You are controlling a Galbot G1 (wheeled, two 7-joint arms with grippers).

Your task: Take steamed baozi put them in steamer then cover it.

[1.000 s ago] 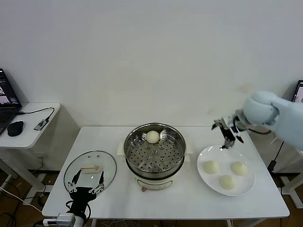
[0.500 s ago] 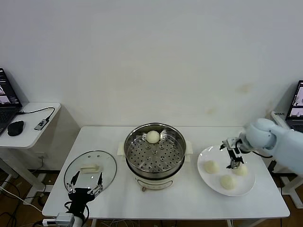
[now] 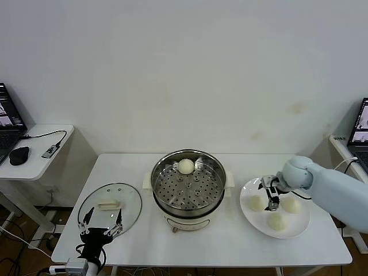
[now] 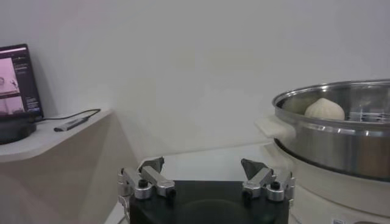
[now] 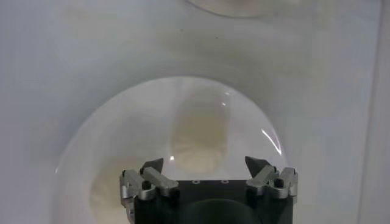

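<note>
Metal right gripper (image 3: pixel 271 197) fingers spread wide, empty, above plate (image 3: pixel 248 214)

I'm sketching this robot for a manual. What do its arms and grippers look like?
The right arm is smooth, rounded and pale blue-white. The right gripper and left gripper match: black body, silver metal finger links with dark screws, and dark pointed tips.
</note>
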